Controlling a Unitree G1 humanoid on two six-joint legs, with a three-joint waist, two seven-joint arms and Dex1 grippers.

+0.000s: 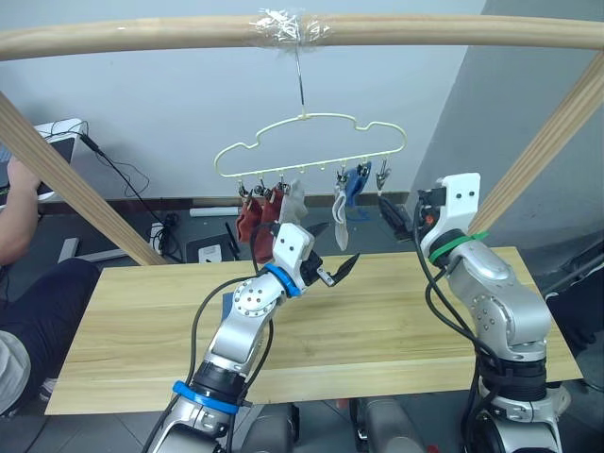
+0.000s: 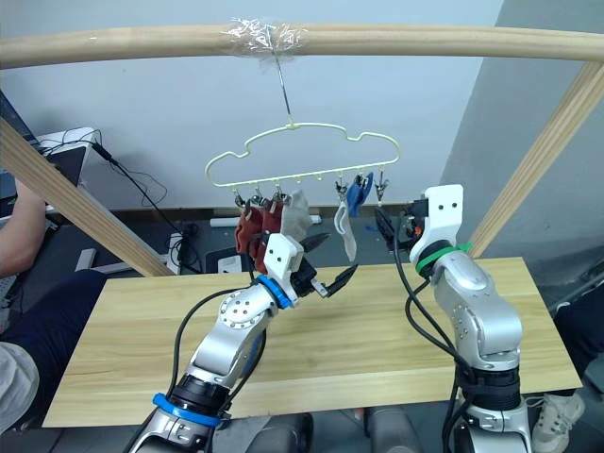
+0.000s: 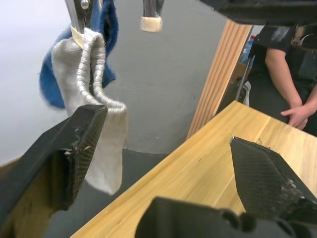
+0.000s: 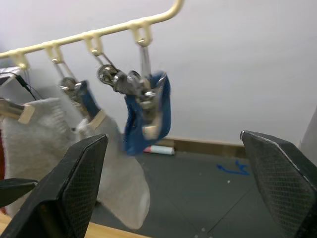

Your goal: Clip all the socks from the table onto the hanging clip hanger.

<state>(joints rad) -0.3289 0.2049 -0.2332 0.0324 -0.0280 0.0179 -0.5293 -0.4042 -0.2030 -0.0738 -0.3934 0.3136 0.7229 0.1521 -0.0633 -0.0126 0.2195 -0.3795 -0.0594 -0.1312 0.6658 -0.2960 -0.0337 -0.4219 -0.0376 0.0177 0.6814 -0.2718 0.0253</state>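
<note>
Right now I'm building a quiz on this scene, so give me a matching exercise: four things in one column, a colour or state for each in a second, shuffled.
Things:
1. table
2. clip hanger
3. left hand
4. sock on the clip nearest the right hand

Colour or state:
A. blue
B. open, holding nothing
C. pale yellow-green wire, hung from the wooden beam
D. light wood planks, a blue sock on it

Pairs: 1-D, 2-C, 3-B, 4-A

Bright, even indoor light, soft faint shadows, no glare, head views sharp, blue sock (image 4: 148,111) ahead of right gripper (image 4: 178,193) slightly motion-blurred, fingers near lens soft
</note>
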